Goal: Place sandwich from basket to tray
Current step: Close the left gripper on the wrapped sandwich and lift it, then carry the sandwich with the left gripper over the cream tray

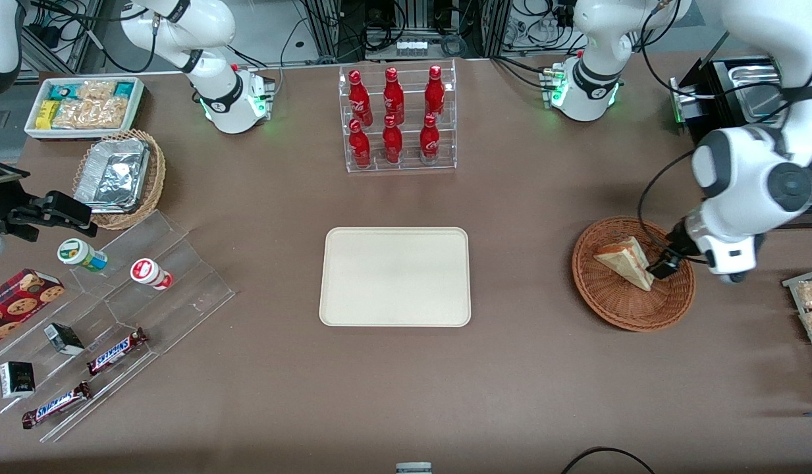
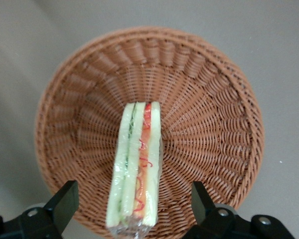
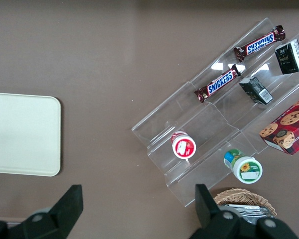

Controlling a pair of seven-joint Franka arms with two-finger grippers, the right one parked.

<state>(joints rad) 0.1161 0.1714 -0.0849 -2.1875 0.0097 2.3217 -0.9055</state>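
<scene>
The sandwich [image 1: 626, 261], a plastic-wrapped wedge of white bread, stands on its edge in the round reddish-brown basket [image 1: 616, 309] toward the working arm's end of the table. In the left wrist view its cut edge [image 2: 138, 164] shows green and red-orange layers. My gripper [image 1: 662, 266] is still well above the basket [image 2: 209, 94], open, with its fingers not yet down beside the wedge. The cream tray [image 1: 396, 276] lies flat at the table's middle with nothing on it.
A clear rack of red bottles [image 1: 397, 118] stands farther from the front camera than the tray. A tiered acrylic stand [image 1: 109, 316] with snack bars and cups, a foil container in a light wicker basket [image 1: 119, 178] and a white snack bin [image 1: 86, 105] sit toward the parked arm's end.
</scene>
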